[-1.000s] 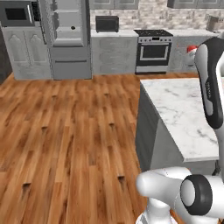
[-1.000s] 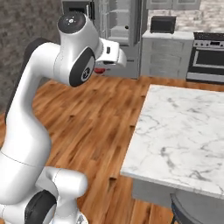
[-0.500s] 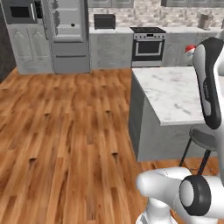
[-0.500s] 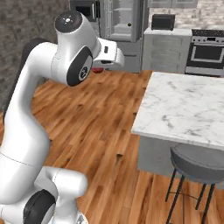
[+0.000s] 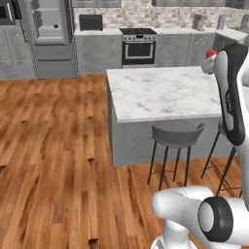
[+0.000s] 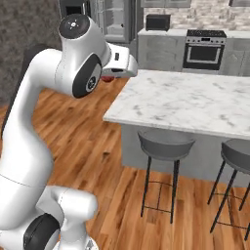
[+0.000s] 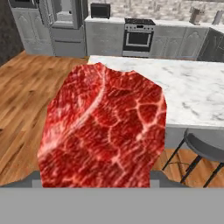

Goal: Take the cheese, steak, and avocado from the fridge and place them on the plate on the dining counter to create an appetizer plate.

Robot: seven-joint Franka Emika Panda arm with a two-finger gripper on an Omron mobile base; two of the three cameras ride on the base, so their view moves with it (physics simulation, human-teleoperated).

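The steak [image 7: 103, 131], a red marbled chunk, sits close up in the hand view and hides the fingertips. My gripper [image 6: 110, 77] is shut on it, held high beside the near left corner of the dining counter [image 6: 195, 102]. In the left base view a bit of the steak [image 5: 210, 53] peeks out behind the upright arm. The white marble dining counter [image 5: 165, 92] lies ahead, and its top [image 7: 192, 87] is bare where I see it. The fridge [image 5: 48, 39] stands at the back left with pale shelves showing. The plate, cheese and avocado are out of view.
Round grey stools [image 5: 176, 133] stand at the counter's near side, one [image 6: 165, 144] right in front of the base. A stove [image 5: 139, 46] and a black microwave [image 5: 91, 22] line the back wall. Wooden floor [image 5: 53, 146] stretches to the left.
The base has driven on, so the whole scene shifted: the dining counter is now farther off and the stools have come into view. The steak stays in the gripper.
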